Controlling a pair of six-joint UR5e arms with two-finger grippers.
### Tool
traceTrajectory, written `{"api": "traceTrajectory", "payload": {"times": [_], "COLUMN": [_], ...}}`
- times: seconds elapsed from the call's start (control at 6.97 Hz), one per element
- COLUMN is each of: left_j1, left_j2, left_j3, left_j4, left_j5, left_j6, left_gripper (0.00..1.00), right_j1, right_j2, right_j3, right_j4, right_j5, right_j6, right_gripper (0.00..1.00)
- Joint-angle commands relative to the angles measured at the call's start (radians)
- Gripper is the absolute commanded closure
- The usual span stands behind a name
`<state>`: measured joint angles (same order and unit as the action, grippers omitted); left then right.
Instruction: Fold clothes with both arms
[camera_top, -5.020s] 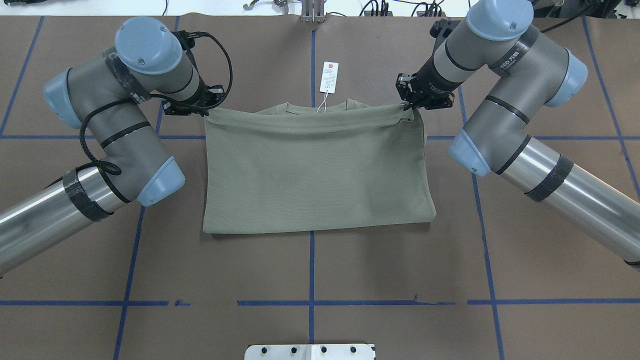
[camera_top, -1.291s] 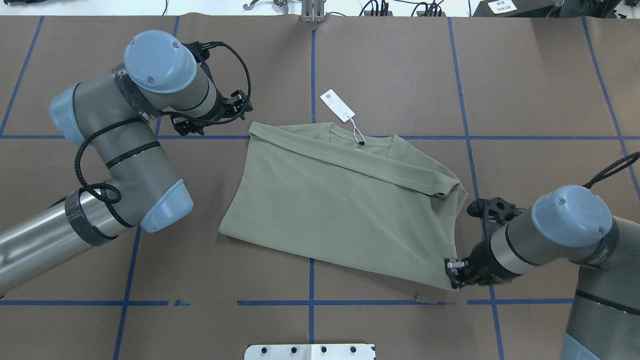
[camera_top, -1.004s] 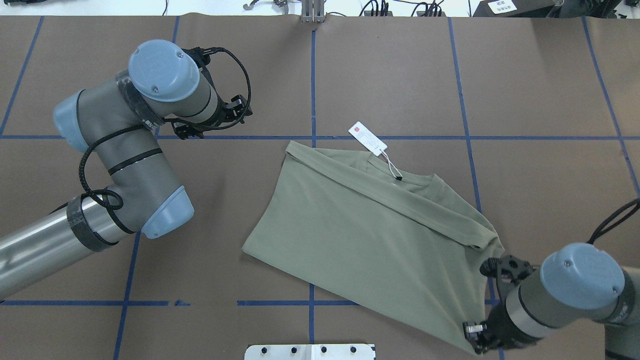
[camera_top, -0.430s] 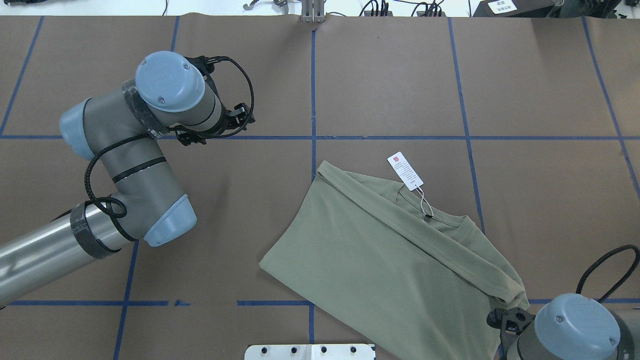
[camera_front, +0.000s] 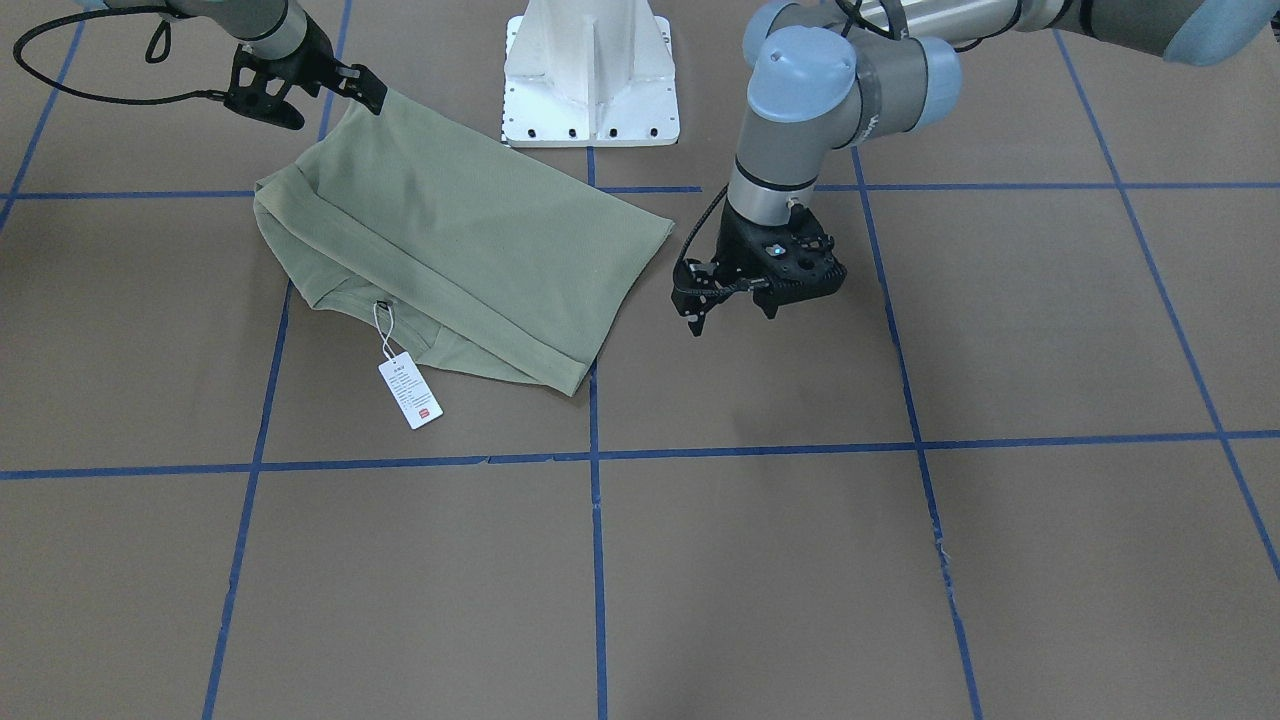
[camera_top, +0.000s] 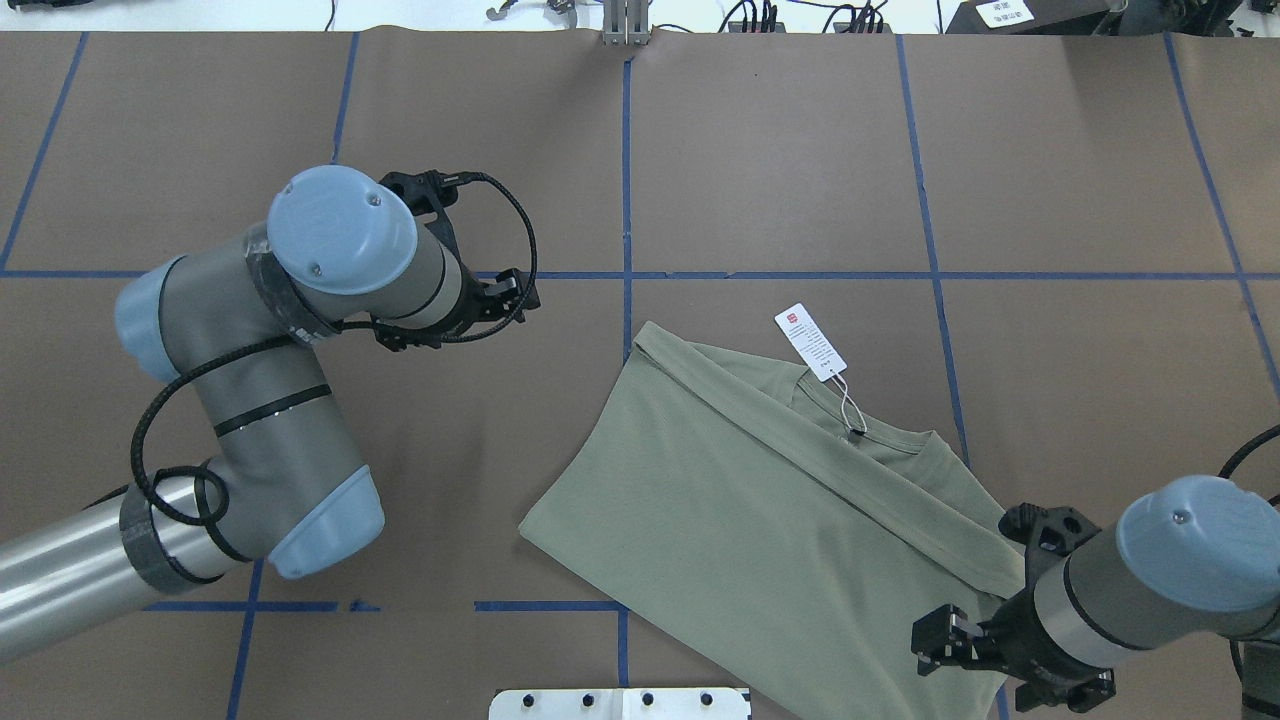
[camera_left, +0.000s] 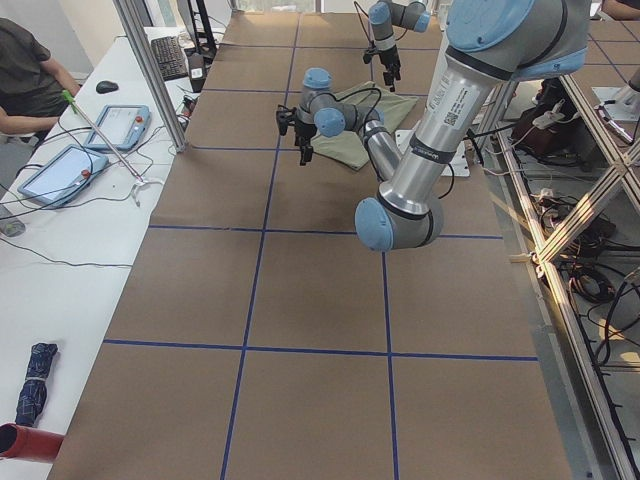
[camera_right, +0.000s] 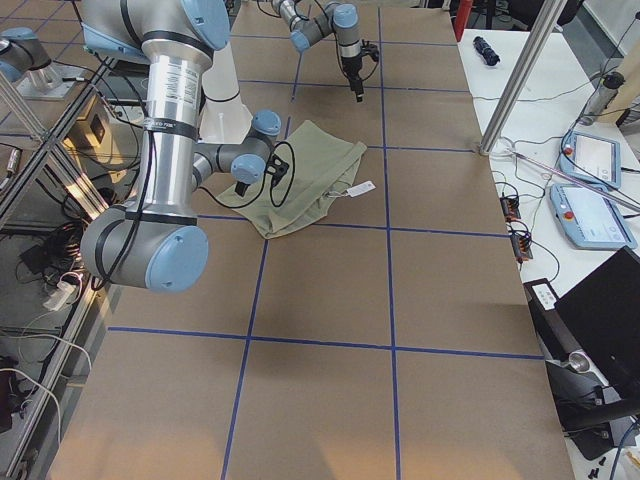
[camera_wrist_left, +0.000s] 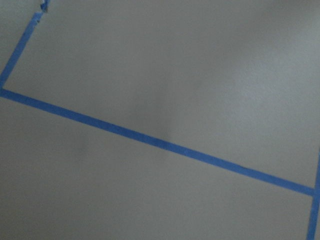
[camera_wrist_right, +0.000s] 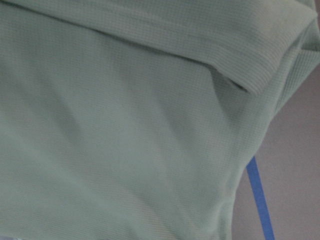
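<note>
The olive-green shirt (camera_top: 760, 520) lies folded and slanted on the table at my near right, collar and white hang tag (camera_top: 811, 342) on its far side. It also shows in the front-facing view (camera_front: 450, 230), with the tag (camera_front: 410, 392). My right gripper (camera_top: 930, 645) is at the shirt's near right corner (camera_front: 362, 92); its jaws look apart and hold nothing. The right wrist view shows mostly shirt fabric (camera_wrist_right: 125, 125), close up. My left gripper (camera_front: 733, 315) is open and empty above bare table, left of the shirt (camera_top: 405, 338).
The white base pedestal (camera_front: 590, 70) stands just near the shirt's near edge. Blue tape lines (camera_top: 626, 180) grid the brown table cover. Side tables with tablets (camera_left: 60, 170) and an operator (camera_left: 30, 80) lie beyond the table's far edge.
Earlier both grippers held the shirt's far edge. The left let go; the right dragged the shirt near and right. Since then the shirt lies still and the left arm moved toward it.
</note>
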<state>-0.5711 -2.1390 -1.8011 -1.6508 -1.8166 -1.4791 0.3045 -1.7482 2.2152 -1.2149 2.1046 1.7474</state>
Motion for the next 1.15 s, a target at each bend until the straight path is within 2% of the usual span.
{"api": "traceTrajectory", "payload": {"times": [0.0, 0.29, 0.57, 1.0], "left_j1": [0.139, 0.245, 0.272, 0.275], "left_j2": [0.027, 0.072, 0.073, 0.067], "left_j3": [-0.05, -0.043, -0.03, -0.003], "left_j4": [-0.012, -0.124, -0.13, -0.129], "left_j5": [-0.026, -0.021, 0.009, 0.025], "left_j6": [-0.164, -0.292, -0.34, -0.34], "left_gripper": [0.01, 0.01, 0.02, 0.11], "right_j1": [0.131, 0.201, 0.208, 0.208], "right_j2": [0.077, 0.13, 0.159, 0.159], "right_j3": [-0.006, -0.009, -0.02, -0.026], "right_j4": [0.0, -0.002, -0.002, -0.002], "right_j5": [0.0, 0.006, 0.006, 0.006], "right_j6": [-0.076, -0.077, -0.077, -0.077], "right_gripper": [0.0, 0.0, 0.0, 0.0]}}
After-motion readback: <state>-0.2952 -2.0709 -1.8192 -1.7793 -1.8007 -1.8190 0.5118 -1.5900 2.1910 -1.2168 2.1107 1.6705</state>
